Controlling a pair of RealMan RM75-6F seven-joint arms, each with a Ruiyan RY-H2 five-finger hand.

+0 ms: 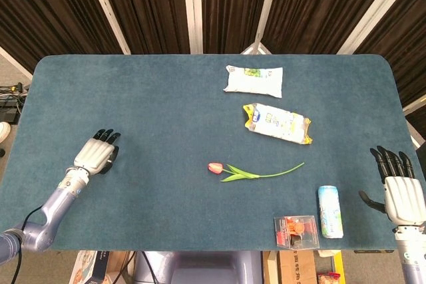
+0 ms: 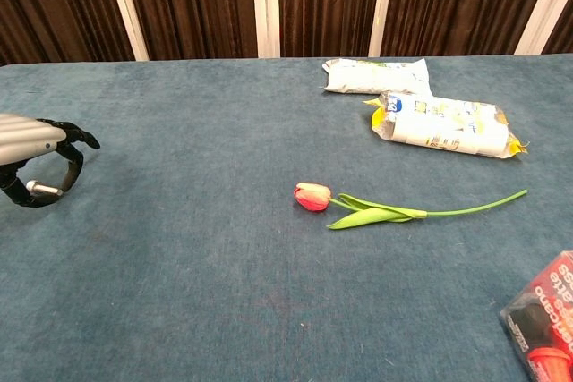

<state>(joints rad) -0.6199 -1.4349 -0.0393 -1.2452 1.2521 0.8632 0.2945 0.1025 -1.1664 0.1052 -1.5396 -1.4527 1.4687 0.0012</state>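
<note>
My left hand (image 1: 95,155) hovers low over the table's left side, palm down, fingers stretched forward with the tips bent and the thumb under them; it holds a small silvery object. My right hand (image 1: 401,191) is over the table's right side, fingers straight and spread, empty; the chest view does not show it. A red tulip (image 1: 249,171) with a green stem lies in the middle of the table (image 2: 376,207), far from both hands. A pale blue can (image 1: 330,211) lies nearest the right hand.
A white packet (image 1: 253,80) lies at the back centre (image 2: 376,76). A yellow-trimmed packet (image 1: 277,123) lies just in front of it (image 2: 443,124). A clear box with red contents (image 1: 296,231) sits at the front edge (image 2: 544,319). The blue table (image 1: 166,111) is backed by dark curtains.
</note>
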